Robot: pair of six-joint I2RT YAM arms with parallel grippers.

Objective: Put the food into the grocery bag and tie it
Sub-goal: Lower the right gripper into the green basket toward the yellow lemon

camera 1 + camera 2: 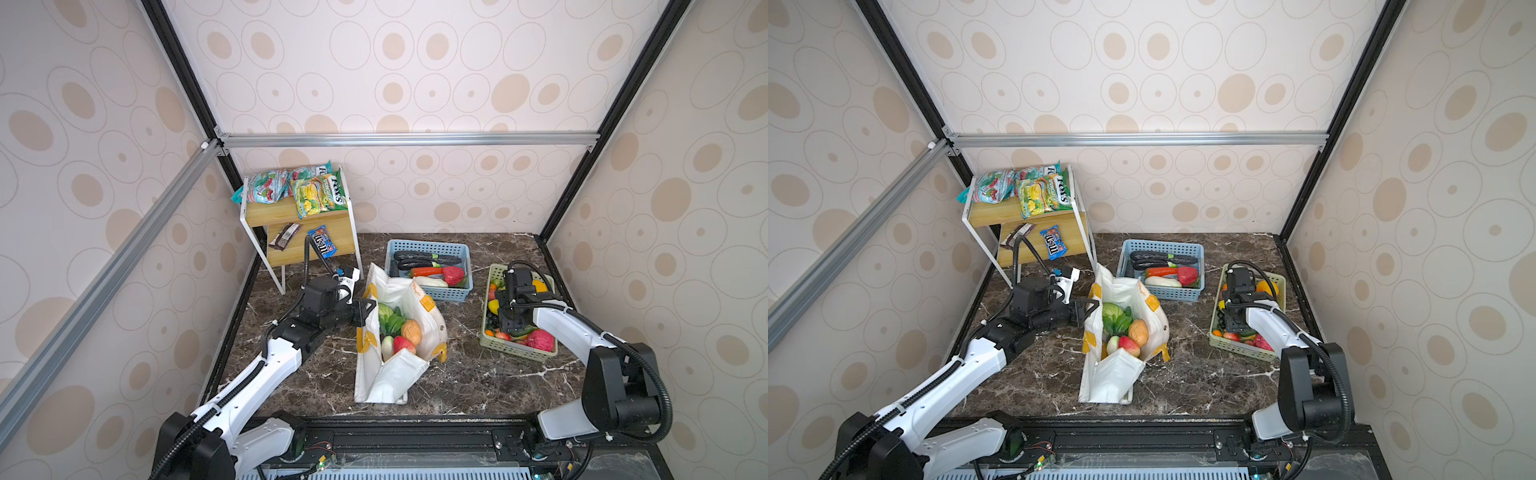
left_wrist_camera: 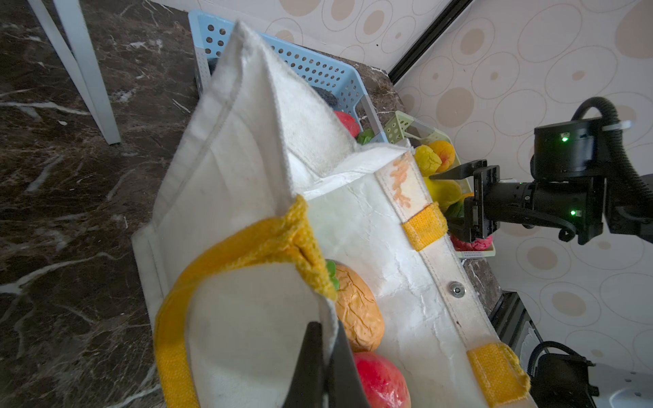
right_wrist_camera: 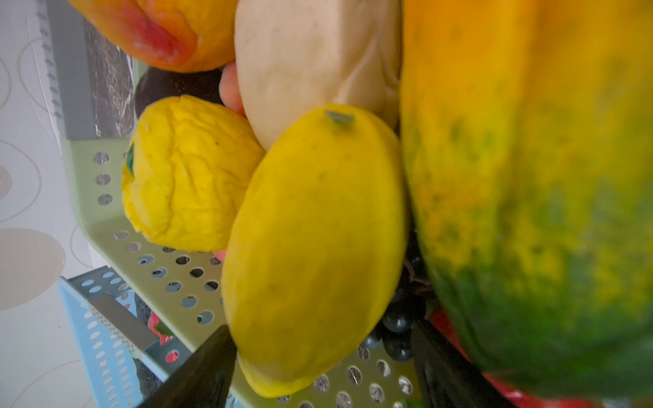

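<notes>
The white grocery bag (image 1: 390,374) (image 1: 1113,378) stands open mid-table, holding a green cabbage (image 1: 385,311), a brown-orange round piece (image 2: 357,311) and a red fruit (image 2: 381,381). My left gripper (image 2: 327,353) (image 1: 365,311) is shut on the bag's left rim beside a yellow handle (image 2: 226,250). My right gripper (image 3: 318,367) points down into the green basket (image 1: 519,353), open, its fingers on either side of a smooth yellow fruit (image 3: 314,247); dark grapes (image 3: 395,321) lie by one finger. The blue M&M's packet (image 1: 322,242) lies on the lower shelf.
A blue basket (image 1: 428,246) of vegetables sits behind the bag. The wooden two-level shelf (image 1: 291,212) at the back left carries snack packets. A wrinkled yellow fruit (image 3: 187,173) and a big yellow-green papaya (image 3: 530,176) crowd the right gripper.
</notes>
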